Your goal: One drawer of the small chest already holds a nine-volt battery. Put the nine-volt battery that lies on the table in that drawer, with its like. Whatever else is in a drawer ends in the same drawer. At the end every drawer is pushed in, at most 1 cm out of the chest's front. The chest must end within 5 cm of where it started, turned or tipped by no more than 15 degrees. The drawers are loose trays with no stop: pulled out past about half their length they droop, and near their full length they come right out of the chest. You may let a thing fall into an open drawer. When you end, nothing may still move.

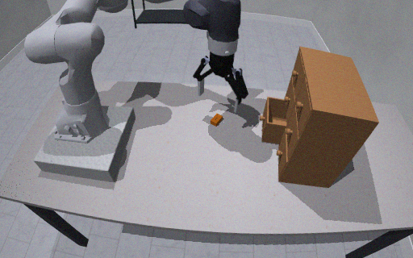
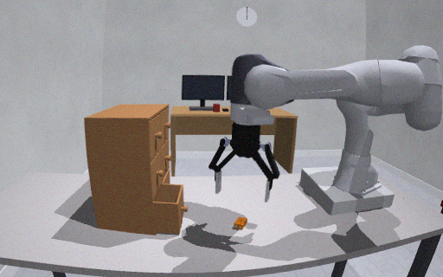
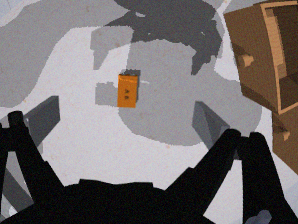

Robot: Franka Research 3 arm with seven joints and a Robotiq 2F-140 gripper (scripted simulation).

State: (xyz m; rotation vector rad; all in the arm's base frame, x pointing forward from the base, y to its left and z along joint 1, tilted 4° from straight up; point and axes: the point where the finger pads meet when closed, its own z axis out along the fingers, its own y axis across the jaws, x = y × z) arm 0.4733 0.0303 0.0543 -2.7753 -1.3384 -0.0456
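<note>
The orange nine-volt battery (image 1: 216, 119) (image 2: 240, 223) (image 3: 127, 91) lies flat on the table, between the robot's base and the chest. My gripper (image 1: 219, 98) (image 2: 243, 190) (image 3: 125, 110) is wide open and empty, pointing down above the battery, which shows between and a little beyond the fingertips in the wrist view. The wooden chest (image 1: 324, 149) (image 2: 123, 173) stands upright with its knobbed front toward the robot. One bottom drawer (image 1: 272, 133) (image 2: 168, 218) (image 3: 257, 85) is pulled out and looks level. The other drawers look pushed in. No battery can be made out inside the open drawer; its floor is partly hidden.
The robot's base block (image 1: 78, 165) (image 2: 343, 201) stands on the table (image 1: 171, 193) (image 2: 19, 195), across from the chest. The open drawer juts toward the gripper, to the right in the wrist view. A desk with monitors (image 2: 202, 87) stands beyond the table.
</note>
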